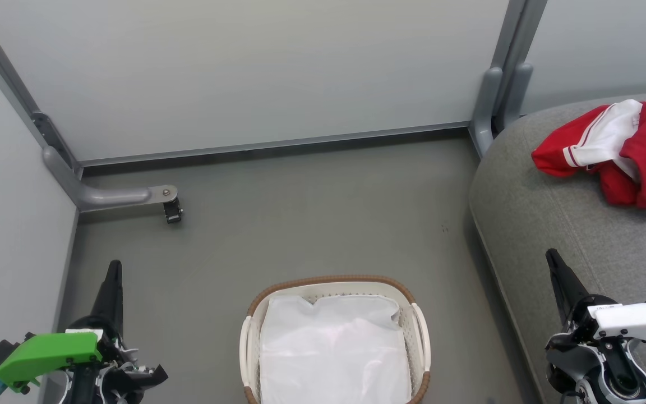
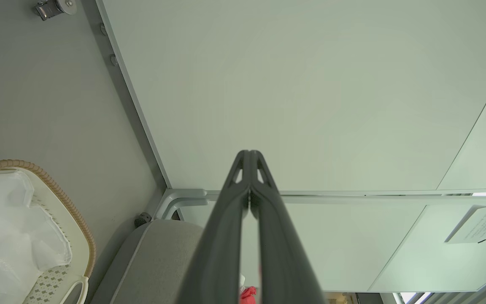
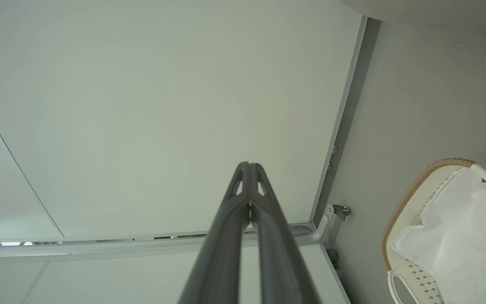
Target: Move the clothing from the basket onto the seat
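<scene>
Two red garments, the clothing (image 1: 620, 151), lie heaped together on the seat (image 1: 547, 224), toward its far edge, as the head view shows. The left wrist view catches just a red scrap of them beyond the seat's rounded corner. On the floor (image 1: 300, 213), beside the seat's near corner, stands the basket (image 1: 331, 279), holding a white plastic liner. The left pincer (image 1: 114, 266) and right pincer (image 1: 552, 257) both have their fingers pressed together and hold nothing. Each wrist view shows the tips meeting, pointed at a pale wall panel (image 3: 141, 105).
</scene>
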{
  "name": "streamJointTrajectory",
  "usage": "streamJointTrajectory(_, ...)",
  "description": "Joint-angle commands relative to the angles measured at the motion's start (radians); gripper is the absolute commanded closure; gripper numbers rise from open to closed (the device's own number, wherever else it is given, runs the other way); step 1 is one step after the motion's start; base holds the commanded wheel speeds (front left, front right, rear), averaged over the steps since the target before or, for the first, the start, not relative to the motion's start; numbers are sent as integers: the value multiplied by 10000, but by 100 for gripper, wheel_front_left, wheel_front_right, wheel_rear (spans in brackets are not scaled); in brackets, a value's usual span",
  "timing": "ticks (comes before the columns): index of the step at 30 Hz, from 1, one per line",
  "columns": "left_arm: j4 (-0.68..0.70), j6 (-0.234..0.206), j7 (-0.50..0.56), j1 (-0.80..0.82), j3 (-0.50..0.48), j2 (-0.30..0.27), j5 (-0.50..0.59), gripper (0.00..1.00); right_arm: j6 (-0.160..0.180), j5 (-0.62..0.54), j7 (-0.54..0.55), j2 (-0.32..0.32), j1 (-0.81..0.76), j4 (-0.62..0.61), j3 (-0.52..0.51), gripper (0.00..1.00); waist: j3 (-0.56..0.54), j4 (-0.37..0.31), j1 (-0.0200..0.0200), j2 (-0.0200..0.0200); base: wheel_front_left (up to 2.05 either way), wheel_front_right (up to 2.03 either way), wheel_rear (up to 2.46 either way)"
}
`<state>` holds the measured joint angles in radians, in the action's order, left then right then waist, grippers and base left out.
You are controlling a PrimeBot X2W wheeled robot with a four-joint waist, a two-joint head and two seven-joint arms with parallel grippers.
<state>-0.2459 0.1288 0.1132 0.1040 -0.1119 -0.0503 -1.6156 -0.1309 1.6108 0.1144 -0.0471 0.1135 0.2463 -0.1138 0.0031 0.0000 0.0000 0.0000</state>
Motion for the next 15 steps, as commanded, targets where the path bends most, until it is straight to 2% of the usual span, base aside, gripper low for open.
streamJointTrajectory(1, 14, 44, 32, 101, -35, -28, 33, 100, 3, 42, 27, -59, -104, -43, -19, 100, 0, 0, 0, 0, 0, 0, 0)
streamJointTrajectory(15, 14, 43, 37, 102, -39, -25, 38, 100, 3, 42, 26, -59, -104, -43, -19, 100, 0, 0, 0, 0, 0, 0, 0)
